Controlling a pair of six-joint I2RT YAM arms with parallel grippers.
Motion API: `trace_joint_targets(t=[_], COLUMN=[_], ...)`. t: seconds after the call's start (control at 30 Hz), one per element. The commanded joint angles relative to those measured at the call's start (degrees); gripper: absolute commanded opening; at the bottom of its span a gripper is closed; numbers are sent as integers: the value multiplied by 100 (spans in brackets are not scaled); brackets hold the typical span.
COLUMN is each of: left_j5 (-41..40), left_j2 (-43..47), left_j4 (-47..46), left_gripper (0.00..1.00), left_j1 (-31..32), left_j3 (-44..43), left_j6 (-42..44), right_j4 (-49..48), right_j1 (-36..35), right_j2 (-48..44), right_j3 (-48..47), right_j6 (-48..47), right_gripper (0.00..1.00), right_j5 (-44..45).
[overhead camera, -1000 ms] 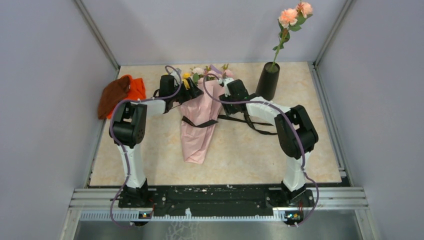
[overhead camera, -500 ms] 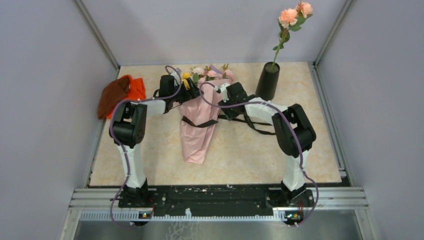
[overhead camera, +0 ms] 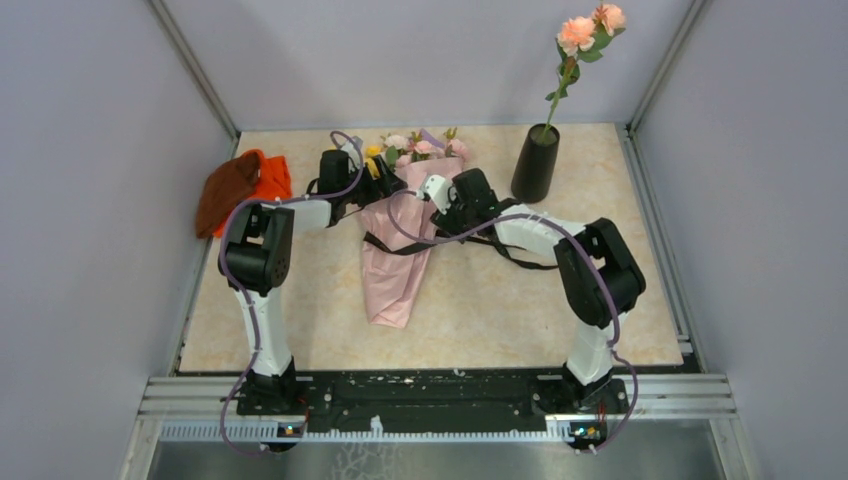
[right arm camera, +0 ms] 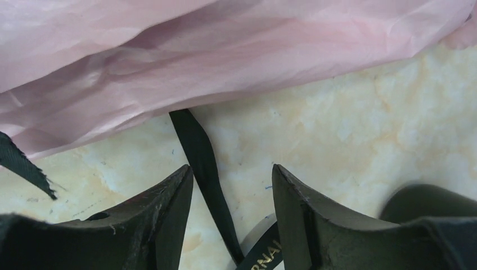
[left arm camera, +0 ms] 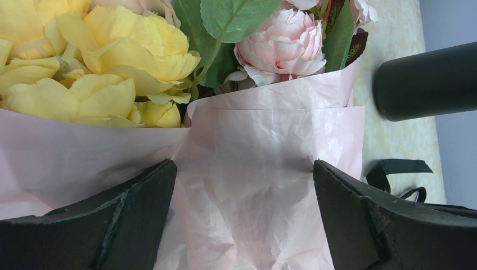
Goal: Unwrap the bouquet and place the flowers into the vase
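The bouquet (overhead camera: 398, 245) lies on the table, a pink paper cone with a black ribbon (overhead camera: 392, 247) across its middle. Yellow and pink flowers (left arm camera: 107, 67) fill its open top. My left gripper (left arm camera: 244, 164) is open wide, its fingers straddling the pink paper (left arm camera: 253, 135) just below the blooms. My right gripper (right arm camera: 232, 167) is open low over the table beside the cone's right edge. A loose ribbon strand (right arm camera: 198, 149) runs between its fingers, not pinched. The black vase (overhead camera: 535, 163) stands at the back right with one peach flower stem (overhead camera: 580, 35) in it.
An orange-and-brown cloth bundle (overhead camera: 240, 185) lies by the left wall. Loose ribbon ends (overhead camera: 520, 255) trail on the table right of the cone, under the right arm. Grey walls close in the table on three sides.
My right wrist has turned nearly in place by the cone's right edge, and its jaws stand a little wider. The left arm has not moved.
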State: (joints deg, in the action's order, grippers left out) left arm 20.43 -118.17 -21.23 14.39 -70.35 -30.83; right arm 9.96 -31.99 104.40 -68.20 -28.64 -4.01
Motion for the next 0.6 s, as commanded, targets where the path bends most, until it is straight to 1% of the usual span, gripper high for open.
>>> trace_joint_targets(t=[0.0, 0.1, 0.27, 0.43, 0.57], left_j5=[-28, -55, -103, -45, -26], left_j2=[-173, -180, -162, -162, -154], left_j4=[237, 243, 242, 184, 168], left_gripper=[99, 99, 99, 99, 99], left_j1=[-42, -42, -42, -48, -50], left_j3=[120, 150, 177, 218, 246], left_j6=[31, 40, 60, 31, 31], right_j4=[-752, -1021, -1729, -1673, -1538], right_j1=[-295, -443, -583, -635, -642], right_j2=[-182, -53, 36, 217, 292], right_j3=[204, 292, 626, 657, 583], right_j6=[-852, -1093, -1098, -1100, -1100], right_gripper=[54, 54, 54, 54, 55], right_j5=[496, 943, 1201, 1234, 1098])
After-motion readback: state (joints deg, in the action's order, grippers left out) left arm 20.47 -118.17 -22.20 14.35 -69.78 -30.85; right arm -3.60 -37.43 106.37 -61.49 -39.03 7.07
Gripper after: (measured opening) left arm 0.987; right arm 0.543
